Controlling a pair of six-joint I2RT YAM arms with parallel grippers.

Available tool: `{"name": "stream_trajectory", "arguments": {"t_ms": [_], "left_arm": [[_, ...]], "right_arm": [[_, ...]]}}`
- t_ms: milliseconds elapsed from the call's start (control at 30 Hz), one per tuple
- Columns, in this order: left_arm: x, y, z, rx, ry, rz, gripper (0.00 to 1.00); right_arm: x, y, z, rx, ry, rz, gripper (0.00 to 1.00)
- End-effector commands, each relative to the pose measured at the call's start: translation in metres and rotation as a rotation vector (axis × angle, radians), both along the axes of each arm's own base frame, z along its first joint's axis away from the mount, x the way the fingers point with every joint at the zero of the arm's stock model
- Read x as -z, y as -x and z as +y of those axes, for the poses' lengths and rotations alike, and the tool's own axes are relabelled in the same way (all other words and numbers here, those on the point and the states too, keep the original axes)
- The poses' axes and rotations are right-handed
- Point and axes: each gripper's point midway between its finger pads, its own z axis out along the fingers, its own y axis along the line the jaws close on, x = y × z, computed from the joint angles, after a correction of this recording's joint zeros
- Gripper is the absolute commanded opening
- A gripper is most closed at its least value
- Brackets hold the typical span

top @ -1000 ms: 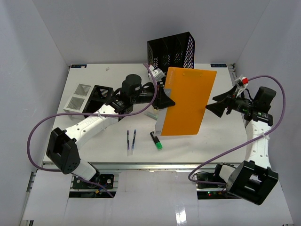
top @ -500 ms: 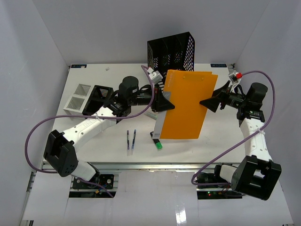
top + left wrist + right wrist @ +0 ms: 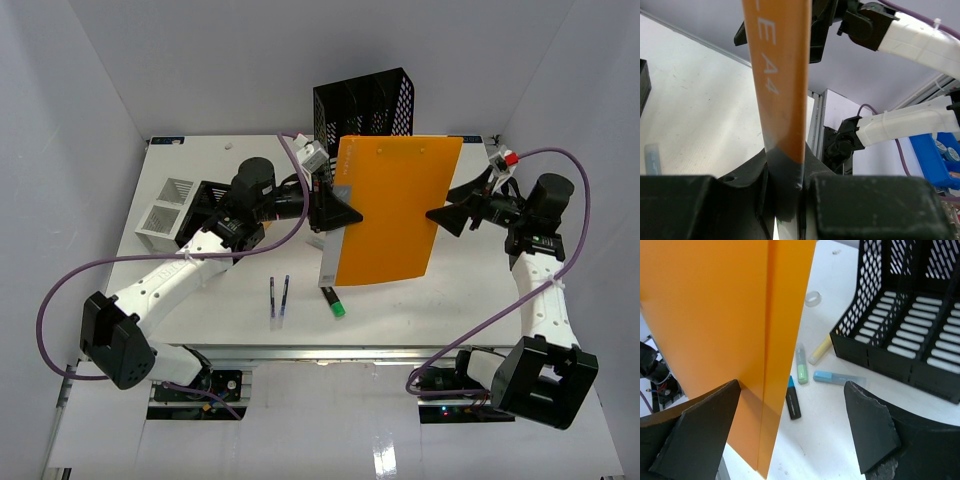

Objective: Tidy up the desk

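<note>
The left claw pinches the orange folder upright. The right claw gapes wide astride its edge and probably must close next.

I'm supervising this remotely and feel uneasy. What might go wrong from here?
The left gripper pinches the folder only along its grey edge, so the tall sheet may swing or slip. The open right gripper is lined up at the folder's free edge; closing off-centre might bend it. If dropped, it would likely land on the highlighters lying before the file holder.
</note>
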Motion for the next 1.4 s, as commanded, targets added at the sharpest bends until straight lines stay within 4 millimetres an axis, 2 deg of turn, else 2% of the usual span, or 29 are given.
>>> {"name": "stream_trajectory", "arguments": {"t_ms": [0, 200, 367, 433, 567, 667, 900, 933, 1000, 1167, 1367], "left_arm": [[-0.028, 0.019, 0.002, 0.09, 0.083, -0.078, 0.0], [-0.026, 0.018, -0.002, 0.114, 0.107, -0.096, 0.0], [-0.024, 0.009, -0.002, 0.09, 0.108, -0.106, 0.0], [-0.022, 0.006, -0.002, 0.075, 0.108, -0.104, 0.0], [-0.015, -0.003, 0.0, 0.035, 0.098, -0.094, 0.0], [-0.011, -0.01, 0.003, 0.003, 0.1, -0.085, 0.0], [0.0, -0.024, 0.001, -0.041, 0.084, -0.052, 0.01], [0.0, -0.024, 0.001, -0.041, 0.084, -0.05, 0.01], [0.001, -0.026, 0.0, -0.043, 0.086, -0.049, 0.01], [0.001, -0.025, 0.0, -0.045, 0.098, -0.047, 0.01], [0.002, -0.024, 0.002, -0.055, 0.108, -0.048, 0.01]], "right_arm": [[-0.029, 0.022, 0.02, -0.18, -0.029, -0.09, 0.92], [-0.043, 0.037, 0.049, -0.298, -0.024, -0.148, 1.0], [-0.042, 0.049, 0.053, -0.354, -0.021, -0.175, 0.66], [-0.045, 0.057, 0.054, -0.379, -0.016, -0.198, 0.47], [-0.046, 0.067, 0.055, -0.409, -0.006, -0.219, 0.18], [-0.048, 0.073, 0.056, -0.425, 0.007, -0.23, 0.08], [-0.055, 0.085, 0.057, -0.431, 0.01, -0.235, 0.08], [-0.056, 0.086, 0.057, -0.431, 0.01, -0.237, 0.11], [-0.058, 0.087, 0.057, -0.429, 0.008, -0.239, 0.24], [-0.064, 0.092, 0.058, -0.422, -0.007, -0.25, 0.65], [-0.071, 0.092, 0.058, -0.415, -0.014, -0.265, 0.76]]}}
